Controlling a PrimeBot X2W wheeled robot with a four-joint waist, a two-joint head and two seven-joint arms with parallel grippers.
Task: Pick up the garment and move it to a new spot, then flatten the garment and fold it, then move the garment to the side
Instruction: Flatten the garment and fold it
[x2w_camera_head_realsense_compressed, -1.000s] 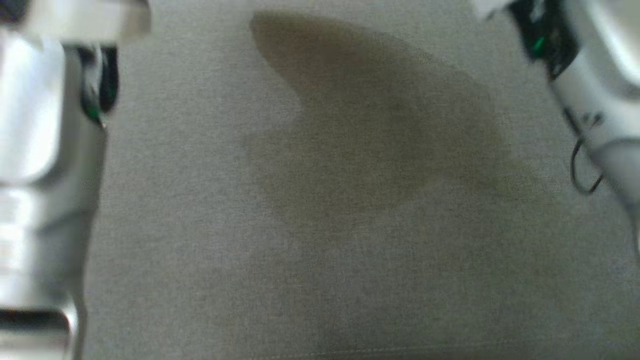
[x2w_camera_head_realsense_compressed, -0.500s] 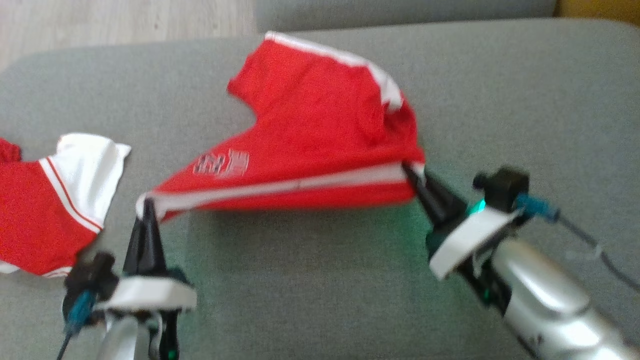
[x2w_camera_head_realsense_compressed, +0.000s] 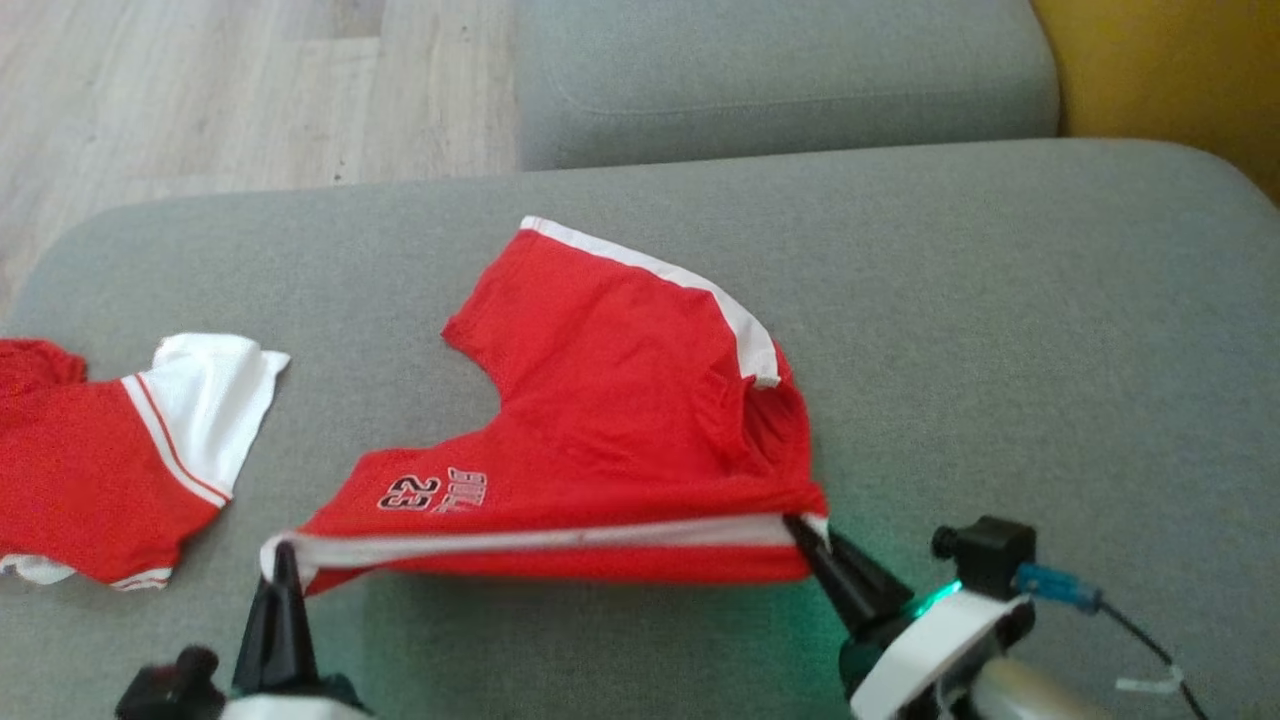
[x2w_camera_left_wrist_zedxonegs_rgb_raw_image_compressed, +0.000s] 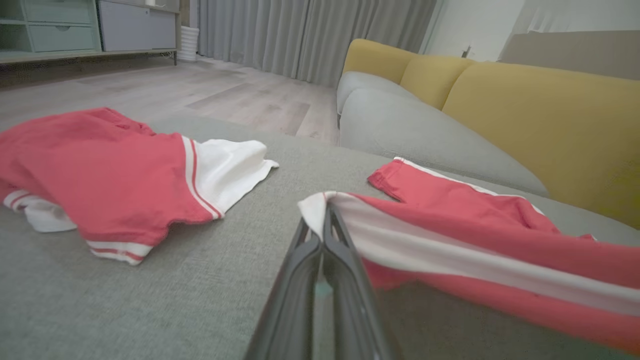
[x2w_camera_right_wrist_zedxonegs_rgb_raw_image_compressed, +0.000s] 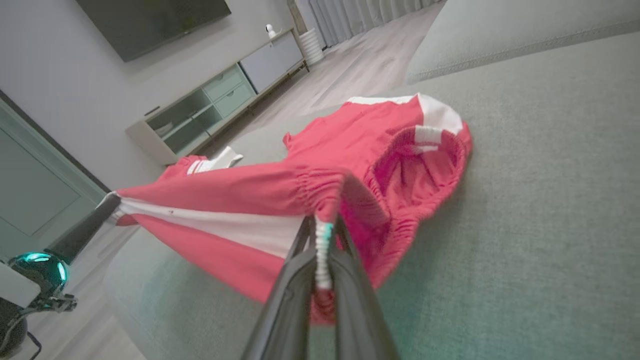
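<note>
The garment (x2w_camera_head_realsense_compressed: 620, 420) is a pair of red shorts with white side stripes and a "23" print, spread on the grey sofa cushion (x2w_camera_head_realsense_compressed: 1000, 330). Its near striped edge is pulled taut between both grippers, slightly off the cushion. My left gripper (x2w_camera_head_realsense_compressed: 285, 555) is shut on the white corner at the left end, seen close in the left wrist view (x2w_camera_left_wrist_zedxonegs_rgb_raw_image_compressed: 327, 210). My right gripper (x2w_camera_head_realsense_compressed: 803, 528) is shut on the elastic waistband at the right end, where the cloth (x2w_camera_right_wrist_zedxonegs_rgb_raw_image_compressed: 350, 145) bunches over the fingertips (x2w_camera_right_wrist_zedxonegs_rgb_raw_image_compressed: 325, 222). The garment's far leg (x2w_camera_left_wrist_zedxonegs_rgb_raw_image_compressed: 475, 225) lies on the cushion.
A second red and white garment (x2w_camera_head_realsense_compressed: 100, 470) lies at the cushion's left end (x2w_camera_left_wrist_zedxonegs_rgb_raw_image_compressed: 110, 170). Another grey cushion (x2w_camera_head_realsense_compressed: 780, 70) and the yellow sofa back (x2w_camera_head_realsense_compressed: 1160, 70) are beyond. Wooden floor (x2w_camera_head_realsense_compressed: 200, 90) lies past the far left edge.
The head camera has swung from a blurred close view of the cushion to the whole scene. Both grippers keep their hold on the garment's near edge.
</note>
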